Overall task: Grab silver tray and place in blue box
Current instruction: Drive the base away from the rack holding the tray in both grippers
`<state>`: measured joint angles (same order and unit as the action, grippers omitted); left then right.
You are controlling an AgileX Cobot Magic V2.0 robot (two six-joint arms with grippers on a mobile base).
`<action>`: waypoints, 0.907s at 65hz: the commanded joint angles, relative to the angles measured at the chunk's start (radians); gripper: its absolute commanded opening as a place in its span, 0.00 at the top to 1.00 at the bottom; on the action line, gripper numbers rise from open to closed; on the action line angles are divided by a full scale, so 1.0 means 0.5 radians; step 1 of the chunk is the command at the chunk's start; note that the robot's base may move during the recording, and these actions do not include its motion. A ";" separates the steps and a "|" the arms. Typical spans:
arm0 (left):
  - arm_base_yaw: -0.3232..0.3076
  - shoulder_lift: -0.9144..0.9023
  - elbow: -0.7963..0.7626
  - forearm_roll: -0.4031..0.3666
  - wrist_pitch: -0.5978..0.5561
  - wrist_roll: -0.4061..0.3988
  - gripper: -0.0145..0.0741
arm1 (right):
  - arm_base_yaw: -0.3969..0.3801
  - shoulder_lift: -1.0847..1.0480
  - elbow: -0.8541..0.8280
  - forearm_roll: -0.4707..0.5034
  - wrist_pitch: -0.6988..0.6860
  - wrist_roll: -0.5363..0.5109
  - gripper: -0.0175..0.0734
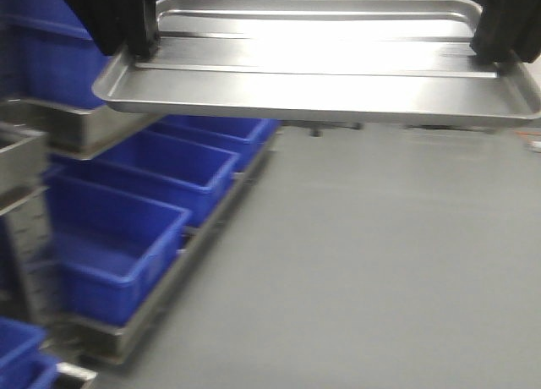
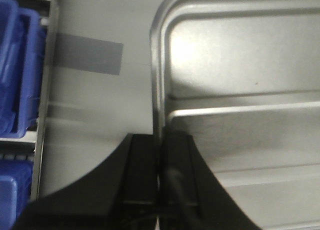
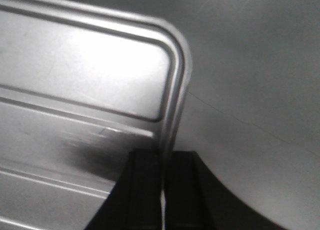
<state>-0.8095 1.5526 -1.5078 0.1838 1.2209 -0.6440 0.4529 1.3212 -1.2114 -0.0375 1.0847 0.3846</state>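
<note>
The silver tray (image 1: 321, 76) hangs level in the air across the top of the front view, shiny, with raised ribs along its floor. My left gripper (image 1: 127, 46) is shut on its left short rim and my right gripper (image 1: 499, 51) on its right short rim. In the left wrist view the black fingers (image 2: 145, 160) pinch the rolled rim of the tray (image 2: 240, 65), and my left gripper (image 2: 160, 137) sits on that edge. The right wrist view shows my right gripper (image 3: 164, 152) clamped on the rim of the tray (image 3: 85, 70) near a rounded corner. A deep blue box (image 1: 51, 68) shows partly at upper left, behind the left arm.
A row of smaller blue bins (image 1: 169, 173) sits on a low metal rack (image 1: 127, 334) along the left. Grey metal shelving (image 1: 21, 161) stands at the far left. Grey floor (image 1: 363, 262) spreads below the tray. Bins (image 2: 20, 65) and a grey tape patch (image 2: 87, 52) appear under the left wrist.
</note>
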 commanded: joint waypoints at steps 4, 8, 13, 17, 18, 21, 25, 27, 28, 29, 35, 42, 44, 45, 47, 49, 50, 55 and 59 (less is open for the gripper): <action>-0.016 -0.073 -0.043 0.073 0.004 0.038 0.95 | 0.002 -0.070 -0.072 -0.083 -0.038 -0.059 0.74; -0.016 -0.073 -0.043 0.073 0.004 0.038 0.95 | 0.002 -0.070 -0.072 -0.083 -0.038 -0.059 0.74; -0.016 -0.073 -0.043 0.073 0.004 0.038 0.95 | 0.002 -0.070 -0.072 -0.083 -0.038 -0.059 0.74; -0.016 -0.073 -0.043 0.073 0.004 0.038 0.95 | 0.002 -0.070 -0.072 -0.083 -0.038 -0.059 0.74; -0.016 -0.073 -0.043 0.073 0.004 0.038 0.95 | 0.002 -0.070 -0.072 -0.083 -0.038 -0.059 0.74; -0.016 -0.073 -0.043 0.073 0.004 0.038 0.95 | 0.002 -0.070 -0.072 -0.083 -0.038 -0.059 0.74; -0.016 -0.073 -0.043 0.073 0.004 0.038 0.95 | 0.002 -0.070 -0.072 -0.083 -0.038 -0.059 0.74; -0.016 -0.073 -0.043 0.073 0.004 0.038 0.95 | 0.002 -0.070 -0.072 -0.083 -0.038 -0.059 0.74; -0.016 -0.073 -0.043 0.073 0.004 0.038 0.95 | 0.002 -0.070 -0.072 -0.083 -0.038 -0.059 0.74; -0.016 -0.073 -0.043 0.073 0.004 0.038 0.95 | 0.002 -0.070 -0.072 -0.083 -0.038 -0.059 0.74; -0.016 -0.073 -0.043 0.073 0.004 0.038 0.95 | 0.002 -0.070 -0.072 -0.083 -0.038 -0.059 0.74; -0.016 -0.073 -0.043 0.073 0.004 0.038 0.95 | 0.002 -0.070 -0.072 -0.083 -0.036 -0.059 0.74; -0.016 -0.073 -0.043 0.073 0.004 0.038 0.95 | 0.002 -0.070 -0.072 -0.083 -0.036 -0.059 0.74; -0.016 -0.073 -0.043 0.073 0.004 0.038 0.95 | 0.002 -0.070 -0.072 -0.083 -0.036 -0.059 0.74; -0.016 -0.073 -0.043 0.073 0.004 0.038 0.95 | 0.002 -0.070 -0.072 -0.083 -0.036 -0.059 0.74; -0.016 -0.073 -0.043 0.073 0.004 0.038 0.95 | 0.002 -0.070 -0.072 -0.083 -0.036 -0.059 0.74; -0.016 -0.073 -0.043 0.073 0.004 0.038 0.95 | 0.002 -0.070 -0.072 -0.083 -0.036 -0.059 0.74; -0.016 -0.073 -0.043 0.073 0.004 0.038 0.95 | 0.002 -0.070 -0.072 -0.083 -0.036 -0.059 0.74; -0.016 -0.073 -0.043 0.073 0.004 0.038 0.95 | 0.002 -0.070 -0.072 -0.083 -0.036 -0.059 0.74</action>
<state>-0.8111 1.5526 -1.5078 0.1820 1.2227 -0.6440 0.4529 1.3194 -1.2114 -0.0375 1.0904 0.3846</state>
